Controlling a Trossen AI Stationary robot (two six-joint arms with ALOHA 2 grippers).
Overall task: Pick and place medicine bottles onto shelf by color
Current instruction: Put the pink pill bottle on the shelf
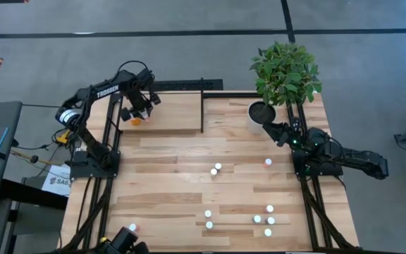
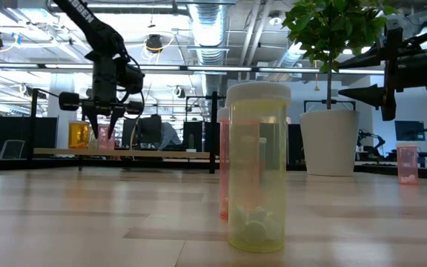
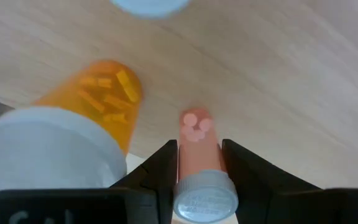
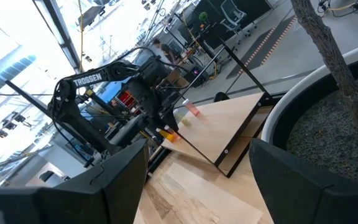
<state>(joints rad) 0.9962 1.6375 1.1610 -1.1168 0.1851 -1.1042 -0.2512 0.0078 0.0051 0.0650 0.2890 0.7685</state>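
Note:
My left gripper (image 1: 138,111) hangs over the shelf (image 1: 171,113) at the table's far left, shut on a pink medicine bottle (image 3: 197,146) with a white cap. Right beside it an orange bottle (image 3: 104,99) with a white cap stands on its base on the shelf board. Several more bottles (image 1: 217,169) stand loose on the tabletop, most of them near the right front (image 1: 268,220). My right gripper (image 4: 197,186) waits open and level beside the white plant pot (image 1: 259,114), with nothing between its fingers. My left gripper pinches the pink bottle's two sides just under its cap (image 3: 199,167) between the two fingers. The fingers (image 2: 102,122) come from above and point down. The bottle stands upright, cap up, its base at the shelf board (image 2: 124,153); whether it rests there I cannot tell.
A yellow bottle (image 2: 258,167) and a pink one (image 2: 223,170) stand close to the low camera; another pink one (image 2: 407,163) is at the right. The shelf's black upright (image 1: 202,106) stands mid-table. Another white cap (image 3: 151,5) shows just beyond the held bottle. The potted plant (image 1: 285,70) fills the far right corner.

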